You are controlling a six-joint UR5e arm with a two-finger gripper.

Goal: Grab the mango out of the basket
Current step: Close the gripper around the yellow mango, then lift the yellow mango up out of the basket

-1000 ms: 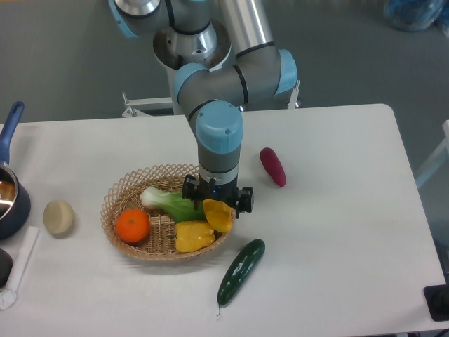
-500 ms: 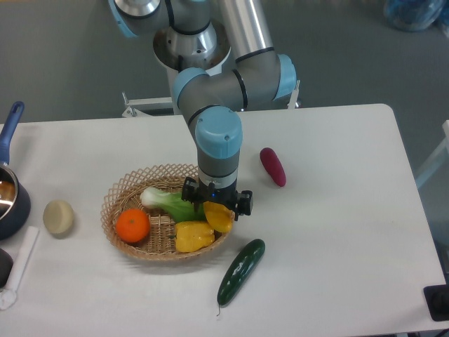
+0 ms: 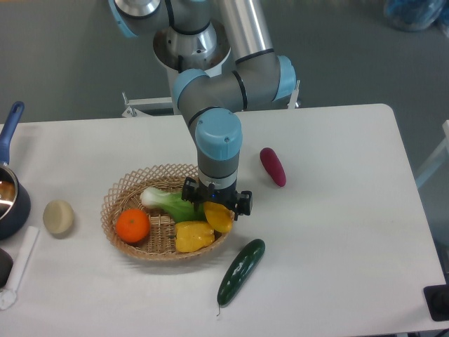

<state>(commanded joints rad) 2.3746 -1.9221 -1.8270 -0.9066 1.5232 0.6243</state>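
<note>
A white table (image 3: 337, 232) fills the view from above and in front, with a robot arm reaching down over its middle.

At the far left edge sits a dark blue pot (image 3: 10, 200) with a blue handle. Just right of it lies a pale, round potato-like item (image 3: 58, 217), alone on the table.

Next comes the basket (image 3: 119, 198), a shallow woven wicker round. Inside it, from left to right, lie an orange (image 3: 132, 225), a leafy green vegetable with a white stem (image 3: 168, 203), and a lumpy yellow bell pepper (image 3: 193, 236) near the front rim.

At the basket's right side is the mango (image 3: 219, 216), a smooth yellow-orange oval, tilted and sitting directly under the gripper (image 3: 217, 208). The arm stands vertical over it, wrist pointing straight down, likely so the fingers can close from above without disturbing the pepper beside it. The fingers below the black gripper body are open and do not hold the mango, and the fruit is still in the basket.

In front, outside the basket, lies a dark green cucumber (image 3: 240, 270). Further right and back lies a small purple-red sweet potato (image 3: 272, 166).
</note>
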